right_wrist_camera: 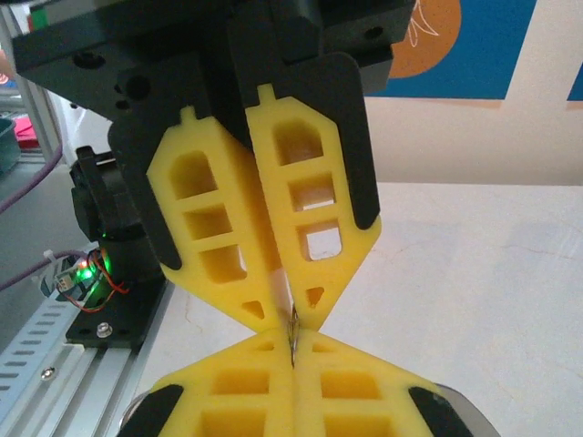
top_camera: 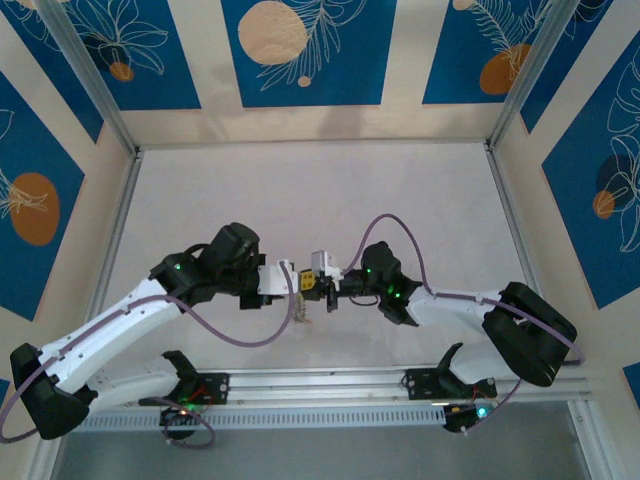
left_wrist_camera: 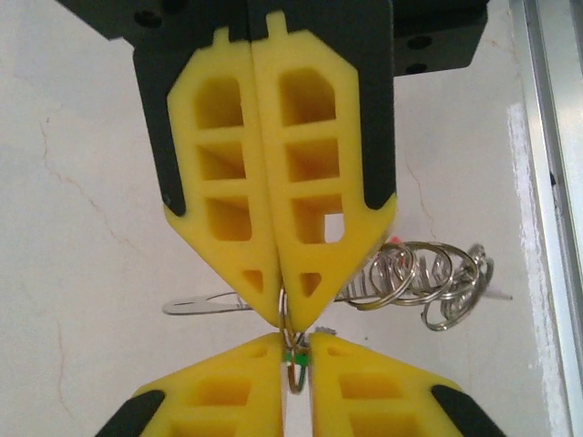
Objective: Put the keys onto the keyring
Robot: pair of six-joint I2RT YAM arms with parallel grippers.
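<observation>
The two grippers meet tip to tip above the table's near middle, my left gripper [top_camera: 300,283] facing my right gripper [top_camera: 325,290]. In the left wrist view, my left gripper [left_wrist_camera: 294,341] is closed with a narrow gap on the key's pale green head [left_wrist_camera: 293,357] and a thin wire loop. Directly opposite, my right gripper [left_wrist_camera: 282,314] is shut on the same wire. The keyring [left_wrist_camera: 428,278] trails off to the right as a bunch of silvery loops, above the table. In the right wrist view, my right gripper [right_wrist_camera: 292,339] pinches a thin metal edge [right_wrist_camera: 293,330] under the left fingers [right_wrist_camera: 319,273].
An aluminium rail [top_camera: 330,385] runs along the near edge just behind the grippers and appears at the right of the left wrist view [left_wrist_camera: 547,182]. An arm base with a green light [right_wrist_camera: 91,273] stands close by. Metal frame posts [top_camera: 120,200] line the table's sides.
</observation>
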